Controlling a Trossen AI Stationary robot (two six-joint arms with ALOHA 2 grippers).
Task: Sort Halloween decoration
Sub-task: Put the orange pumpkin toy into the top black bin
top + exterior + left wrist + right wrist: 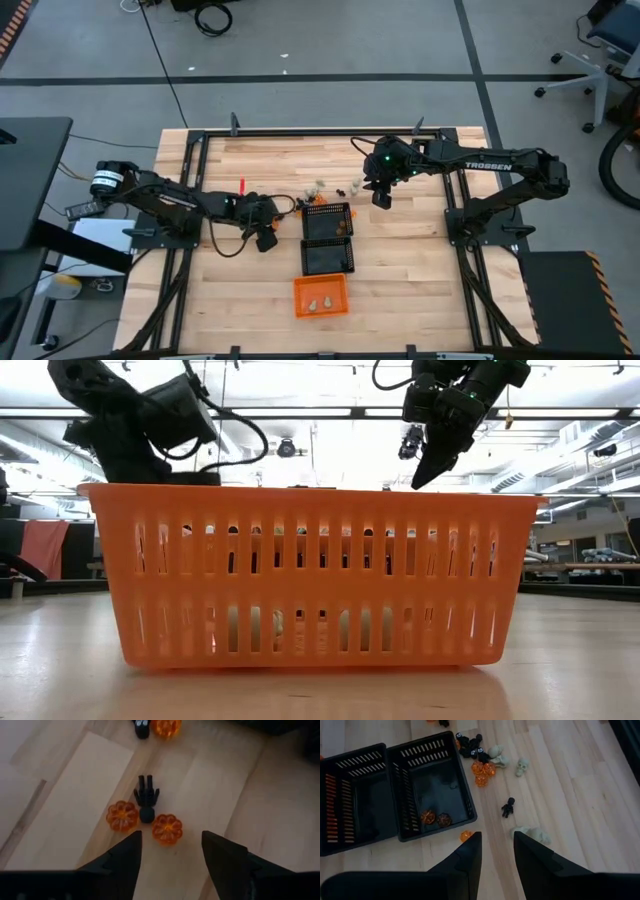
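- Left gripper (170,852): positioned low over the wooden table (420,290), to the left of the far black basket. Fingers spread apart, nothing between them.
- Directly ahead of the left fingertips lie two orange pumpkin trinkets (167,828) with a black figure trinket (146,800) between and just beyond them; the three are touching or nearly touching. None is in contact with the gripper.
- Right gripper (497,850): raised above the table, just to the right of the far black mesh basket (427,785). Fingers stand partly apart and empty.
- Below the right gripper: a loose orange trinket (465,836) beside the basket wall, cream skull trinkets (532,834), and a small black figure (508,807).
- A mixed cluster (482,757) of black, orange and cream pieces lies farther off by the basket corner.
- Two orange trinkets rest inside the far mesh basket.
- The orange rectangular basket (320,296) sits nearest the table's front edge, holding two cream pieces.
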